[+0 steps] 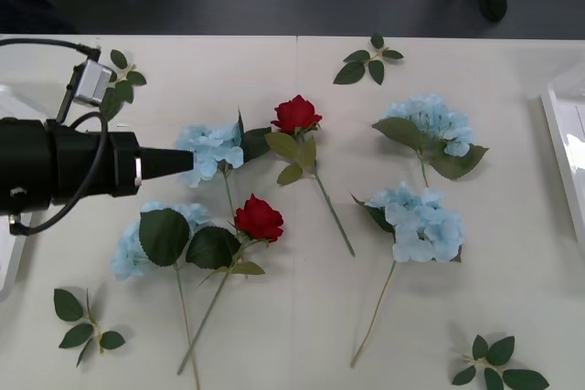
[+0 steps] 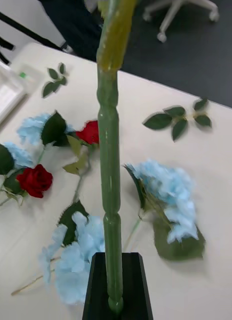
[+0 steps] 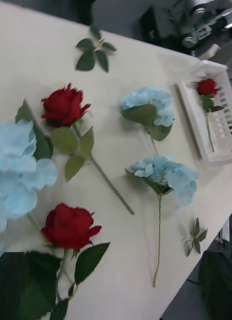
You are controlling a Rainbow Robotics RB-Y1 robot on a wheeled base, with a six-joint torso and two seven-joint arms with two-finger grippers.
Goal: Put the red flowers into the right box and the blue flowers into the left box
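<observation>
On table | right pincer [image 2: 116,280] clamps green stem [image 2: 109,165] | no legible writing

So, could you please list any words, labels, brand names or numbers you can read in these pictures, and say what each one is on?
None: no readable text stands on the table, the red flowers, the blue flowers, the right box or the left gripper.
</observation>
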